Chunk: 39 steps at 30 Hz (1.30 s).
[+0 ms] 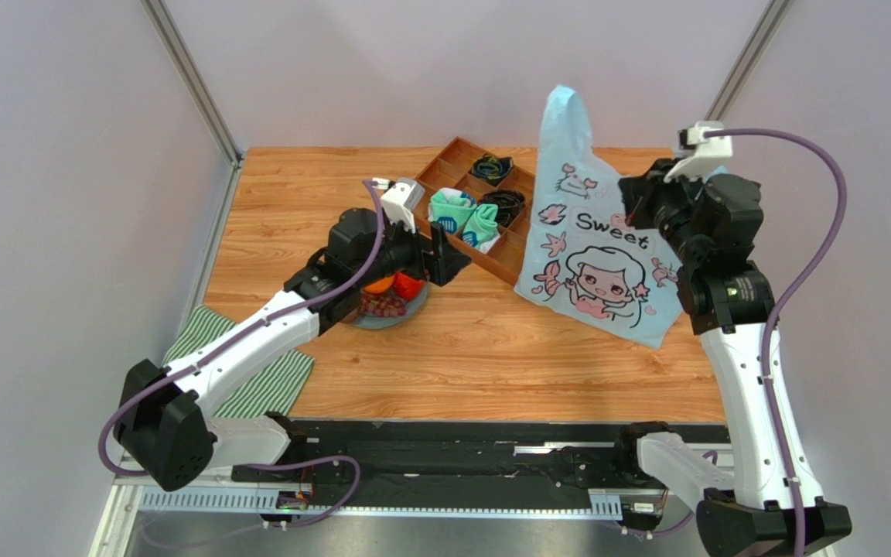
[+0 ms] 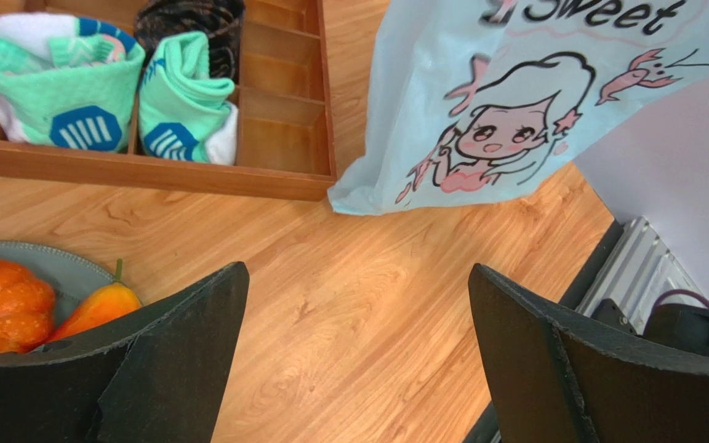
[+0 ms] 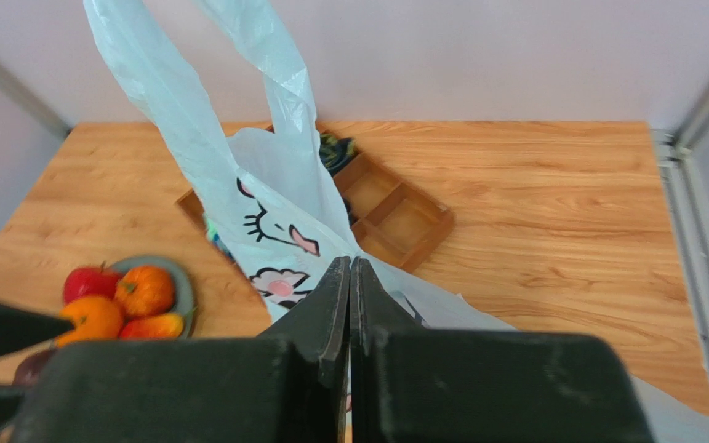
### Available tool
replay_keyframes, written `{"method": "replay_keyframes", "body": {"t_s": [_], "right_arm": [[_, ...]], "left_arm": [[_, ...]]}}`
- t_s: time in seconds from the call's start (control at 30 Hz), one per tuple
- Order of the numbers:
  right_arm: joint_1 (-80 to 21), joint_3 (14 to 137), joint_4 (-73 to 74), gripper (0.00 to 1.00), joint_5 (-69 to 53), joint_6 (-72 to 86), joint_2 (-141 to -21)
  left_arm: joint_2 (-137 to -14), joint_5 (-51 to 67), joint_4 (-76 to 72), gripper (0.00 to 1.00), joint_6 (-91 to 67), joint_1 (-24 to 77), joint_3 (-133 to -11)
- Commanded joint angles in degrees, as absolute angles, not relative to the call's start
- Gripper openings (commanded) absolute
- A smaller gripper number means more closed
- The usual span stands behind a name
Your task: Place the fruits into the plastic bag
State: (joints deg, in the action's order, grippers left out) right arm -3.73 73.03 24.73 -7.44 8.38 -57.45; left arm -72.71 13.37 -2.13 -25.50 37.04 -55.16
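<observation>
Fruits [image 3: 144,291] on plate [image 3: 183,293]; left tool [image 2: 356,277] spread wide beside; right tool [image 3: 350,272] clamped on plastic bag [image 3: 280,198].

The plastic bag [image 1: 595,250] is thin, translucent light-blue and printed with a cartoon girl. It hangs upright, handles up. The fruits [image 3: 144,290] lie clustered on the grey plate [image 2: 53,266], well apart from it, among them a red apple [image 3: 90,280], a ribbed orange fruit [image 2: 2,314] and a red-orange fruit [image 2: 99,309].
</observation>
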Motion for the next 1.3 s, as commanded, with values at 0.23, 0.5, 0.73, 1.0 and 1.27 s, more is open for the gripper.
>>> {"method": "replay_keyframes", "body": {"t_s": [0.23, 0.5, 0.73, 1.0, 1.27], "right_arm": [[-18.10, 64.34, 26.36, 0.00, -9.22, 3.43, -53.88], [-20.13, 62.32, 28.74, 0.00, -9.23, 4.30, -51.51], [-20.48, 62.05, 29.09, 0.00, -9.49, 4.48, -51.24], [-21.09, 61.52, 28.83, 0.00, -10.20, 4.48, -51.68], [-21.18, 61.52, 30.41, 0.00, -9.76, 3.78, -51.68]], "left_arm": [[-71.80, 12.48, -3.61, 0.98, -22.32, 37.00, -66.00], [-74.09, 17.57, -9.67, 0.98, -26.37, 37.00, -72.23], [-77.87, 20.04, -9.49, 0.98, -24.44, 39.63, -78.57], [-82.26, 20.21, -9.67, 0.93, -24.00, 41.04, -84.89], [-91.93, 20.21, -4.49, 0.86, -20.66, 44.03, -96.14]]}}
